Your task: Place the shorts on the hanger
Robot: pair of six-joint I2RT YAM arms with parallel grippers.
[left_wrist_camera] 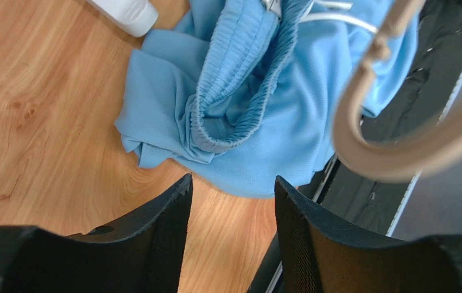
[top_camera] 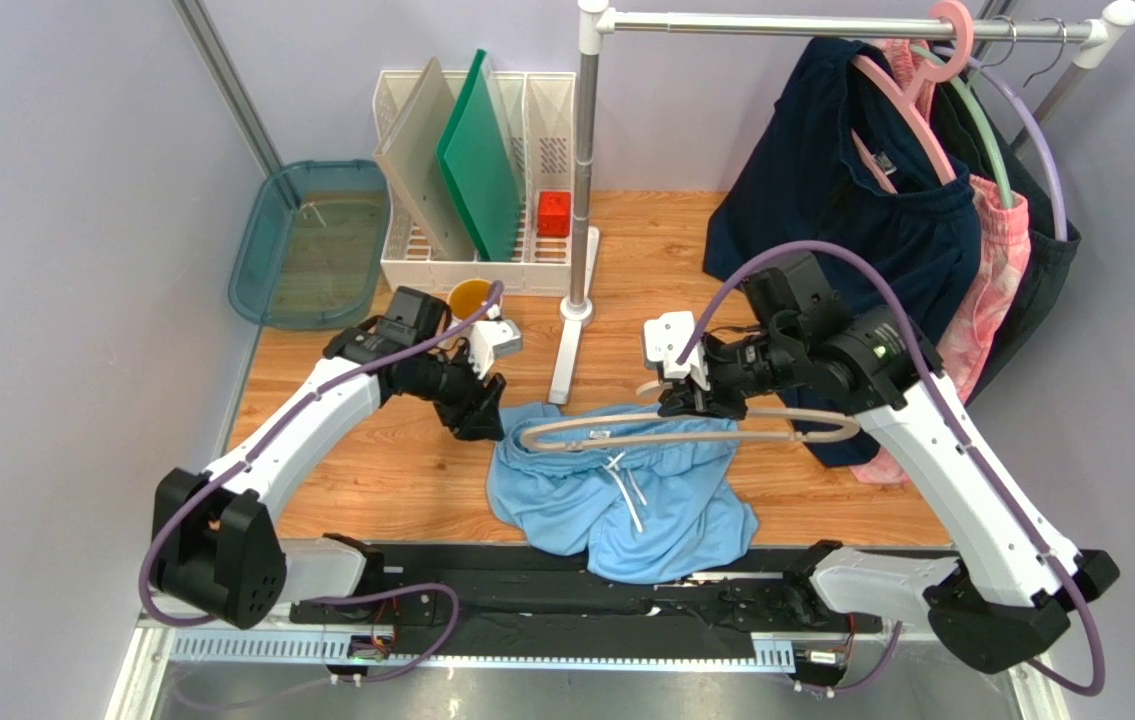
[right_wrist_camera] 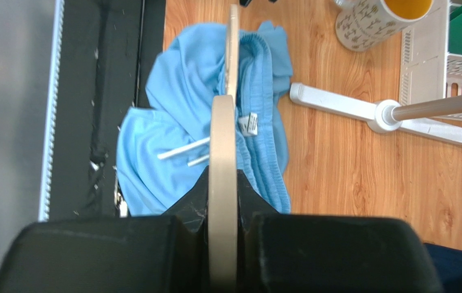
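The sky-blue shorts (top_camera: 633, 495) lie crumpled on the table's near edge, white drawstring up; they also show in the left wrist view (left_wrist_camera: 245, 110) and the right wrist view (right_wrist_camera: 172, 146). The beige hanger (top_camera: 678, 428) lies level above them. My right gripper (top_camera: 696, 393) is shut on the hanger (right_wrist_camera: 223, 183), which passes between its fingers. My left gripper (top_camera: 483, 408) is open and empty, just left of the shorts' waistband (left_wrist_camera: 239, 79), over bare wood (left_wrist_camera: 233, 232). The hanger's loop (left_wrist_camera: 374, 140) hangs close at the right of that view.
A white rail stand (top_camera: 576, 300) stands behind the shorts, its foot (right_wrist_camera: 398, 119) beside them. A mug (top_camera: 468, 300) and dish rack (top_camera: 476, 165) are behind the left arm. Dark navy and pink garments (top_camera: 889, 210) hang at right. A teal tray (top_camera: 310, 240) is far left.
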